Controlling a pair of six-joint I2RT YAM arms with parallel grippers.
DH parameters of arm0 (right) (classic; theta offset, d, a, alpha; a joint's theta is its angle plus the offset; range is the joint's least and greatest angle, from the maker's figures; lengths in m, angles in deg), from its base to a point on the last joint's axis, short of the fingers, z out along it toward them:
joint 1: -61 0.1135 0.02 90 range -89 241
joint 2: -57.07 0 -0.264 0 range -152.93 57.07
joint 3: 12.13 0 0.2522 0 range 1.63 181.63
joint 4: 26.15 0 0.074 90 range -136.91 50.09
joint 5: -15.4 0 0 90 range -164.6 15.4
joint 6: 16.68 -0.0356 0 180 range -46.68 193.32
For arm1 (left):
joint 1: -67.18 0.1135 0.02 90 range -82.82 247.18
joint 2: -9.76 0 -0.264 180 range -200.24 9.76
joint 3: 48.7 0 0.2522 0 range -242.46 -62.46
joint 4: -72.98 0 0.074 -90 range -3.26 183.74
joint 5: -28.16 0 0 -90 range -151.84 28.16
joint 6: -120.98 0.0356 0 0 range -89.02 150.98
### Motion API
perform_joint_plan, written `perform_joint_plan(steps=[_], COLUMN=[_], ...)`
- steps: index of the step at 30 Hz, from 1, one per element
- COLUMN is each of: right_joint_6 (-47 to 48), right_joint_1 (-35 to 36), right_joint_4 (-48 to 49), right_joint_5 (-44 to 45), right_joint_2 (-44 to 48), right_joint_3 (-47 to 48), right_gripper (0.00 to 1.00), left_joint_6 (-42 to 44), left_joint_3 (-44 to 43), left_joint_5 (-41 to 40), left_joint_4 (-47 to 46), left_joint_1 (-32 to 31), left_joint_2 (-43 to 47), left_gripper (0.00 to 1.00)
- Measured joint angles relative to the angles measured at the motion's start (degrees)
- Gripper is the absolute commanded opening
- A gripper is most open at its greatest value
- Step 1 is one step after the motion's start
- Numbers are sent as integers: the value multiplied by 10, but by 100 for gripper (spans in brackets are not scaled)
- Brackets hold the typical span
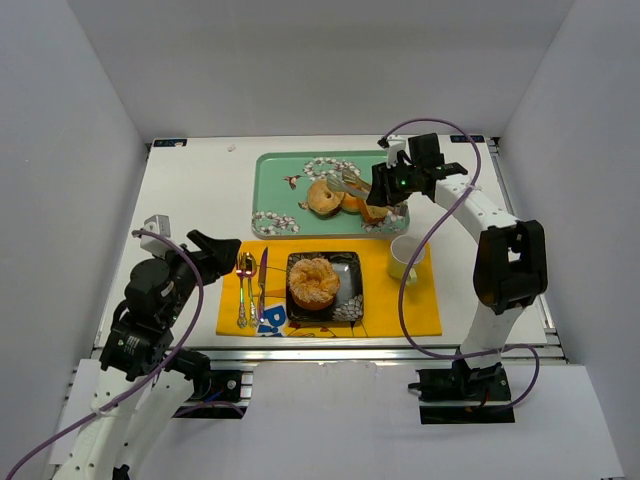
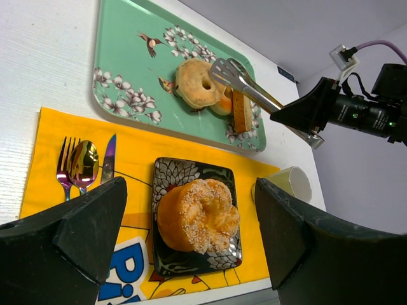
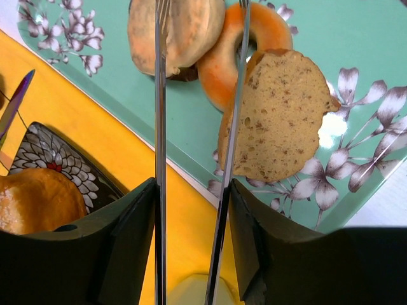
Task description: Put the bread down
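Observation:
A green flowered tray [image 1: 262,190] holds a pale bagel [image 1: 323,197], an orange ring bread [image 1: 352,204] and a brown bread slice [image 1: 372,212]. My right gripper [image 1: 385,190] is shut on metal tongs [image 1: 348,184]. The tongs' tips hover at the bagel's right edge [image 2: 198,82] and hold nothing. In the right wrist view the tongs [image 3: 160,95] run past the slice [image 3: 280,114] and the bagel [image 3: 191,32]. A sugared bun [image 1: 313,282] sits on a black patterned plate [image 1: 352,275]. My left gripper [image 1: 215,248] is open and empty, left of the plate.
A yellow placemat [image 1: 410,310] carries the plate, a fork [image 1: 240,290], a spoon [image 1: 249,285] and a knife [image 1: 262,280]. A pale yellow cup [image 1: 405,257] stands at the mat's right edge. White walls enclose the table on three sides.

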Motion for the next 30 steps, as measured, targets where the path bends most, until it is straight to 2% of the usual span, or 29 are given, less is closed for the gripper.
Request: perform_joint_plan(steps=[5, 8, 9, 15, 18, 25, 30], right_joint_6=[0, 2, 2, -2, -9, -45, -70], right_joint_1=[-3, -3, -2, -4, -9, -39, -63], right_joint_4=[0, 0, -1, -4, -4, -7, -11], right_joint_5=[-1, -5, -8, -29, -45, -97, -148], right_joint_2=[-8, -9, -10, -11, -11, 0, 62], right_joint_3=[0, 0, 0, 0, 0, 0, -6], right_gripper=[50, 42, 34, 11, 5, 0, 0], left_joint_6=[0, 0, 0, 0, 0, 0, 0], left_joint_3=[0, 1, 2, 5, 5, 5, 5], left_joint_5=[0, 0, 0, 0, 0, 0, 0], left_joint_4=[-4, -5, -5, -6, -6, -6, -6], left_joint_1=[0, 0, 0, 0, 0, 0, 0], left_joint_2=[-5, -7, -7, -7, -6, -2, -2], left_gripper=[90, 91, 90, 90, 90, 90, 90])
